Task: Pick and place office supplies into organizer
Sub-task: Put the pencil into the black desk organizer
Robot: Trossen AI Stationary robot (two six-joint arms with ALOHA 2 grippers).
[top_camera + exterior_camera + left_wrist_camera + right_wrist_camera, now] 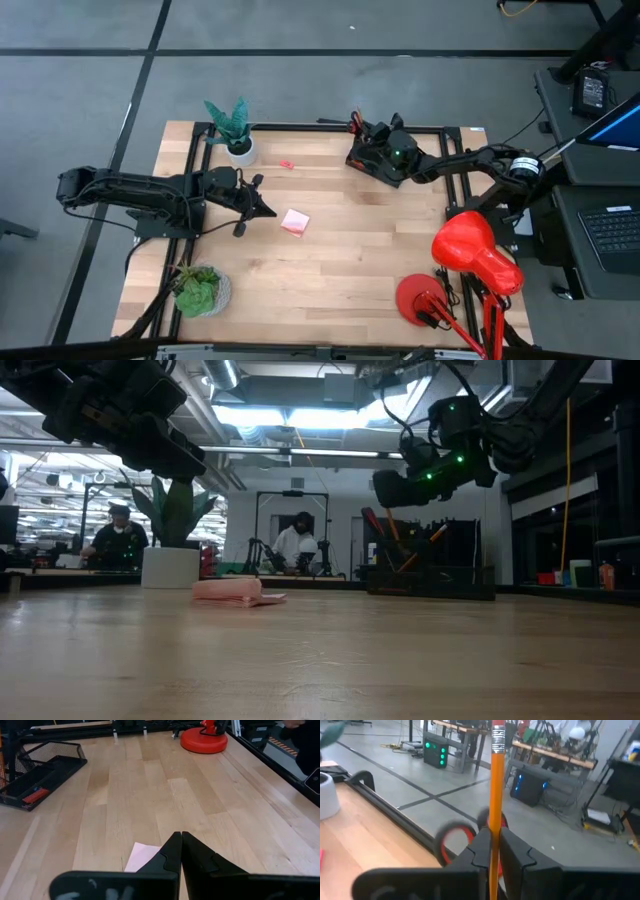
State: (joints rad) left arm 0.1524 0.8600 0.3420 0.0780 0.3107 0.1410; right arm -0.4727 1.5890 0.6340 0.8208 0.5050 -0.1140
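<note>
The black organizer [357, 161] stands at the table's far right, with red-handled scissors [454, 839] and pencils upright in it [432, 565]. My right gripper [492, 845] hovers just above it, shut on an orange pencil [495, 795]. A pink sticky-note pad [295, 222] lies flat mid-table. My left gripper [268, 209] waits shut just left of the pad [142, 856]. A small red eraser [287, 164] lies near the far edge, and another red piece [35, 796] lies in the organizer's tray [45, 770]. My right gripper pinches the orange pencil's shaft [494, 827] between its two fingers, well below the metal ferrule [497, 740] at its top end. The fingers come nearly level from the table's right and lie across the pencil. It stands upright; its lower end is hidden by the fingers.
A white-potted plant [237, 135] stands at the far left and another plant [200, 290] at the near left. A red desk lamp [472, 250] with a round base [420, 298] occupies the near right. People work at benches beyond the table [297, 545].
</note>
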